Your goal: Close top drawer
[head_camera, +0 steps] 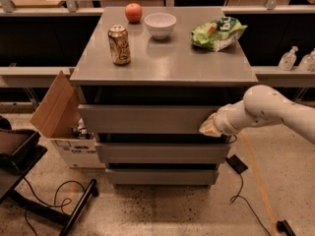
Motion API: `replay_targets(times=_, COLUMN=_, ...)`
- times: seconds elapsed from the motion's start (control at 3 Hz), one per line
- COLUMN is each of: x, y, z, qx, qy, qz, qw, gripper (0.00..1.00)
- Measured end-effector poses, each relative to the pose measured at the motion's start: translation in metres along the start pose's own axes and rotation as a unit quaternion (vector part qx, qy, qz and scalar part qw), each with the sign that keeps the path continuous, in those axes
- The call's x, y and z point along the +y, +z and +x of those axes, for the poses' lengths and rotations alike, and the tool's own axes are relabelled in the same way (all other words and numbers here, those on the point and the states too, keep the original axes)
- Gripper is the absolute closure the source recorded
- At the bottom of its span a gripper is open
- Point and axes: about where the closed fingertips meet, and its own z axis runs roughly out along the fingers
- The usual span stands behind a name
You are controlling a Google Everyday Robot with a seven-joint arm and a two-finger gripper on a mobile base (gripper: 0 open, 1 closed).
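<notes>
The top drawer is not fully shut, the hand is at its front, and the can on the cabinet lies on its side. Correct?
Not quite: the camera view shows the can standing upright on the cabinet. The rest holds: the top drawer is not fully shut, and the hand is at its front, toward the picture's right end.

Claw (210, 127) at right end of top drawer (142, 118) — can (119, 44) above

Tally by kind
Three drawers (147, 119) (162, 152) (162, 176), one can (119, 44), one apple (133, 12), one bowl (160, 24), one snack bag (216, 32), two bottles (288, 59) (309, 61), one box (56, 107); one gripper (210, 127) at three o'clock.
</notes>
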Motion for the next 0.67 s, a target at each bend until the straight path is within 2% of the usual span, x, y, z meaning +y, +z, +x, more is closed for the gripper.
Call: replay_targets(times=0.67, x=-0.0072, y=0.003, z=-0.0014, qx=-0.01, qy=0.004, qz=0.01, qw=0.9999, gripper=1.0)
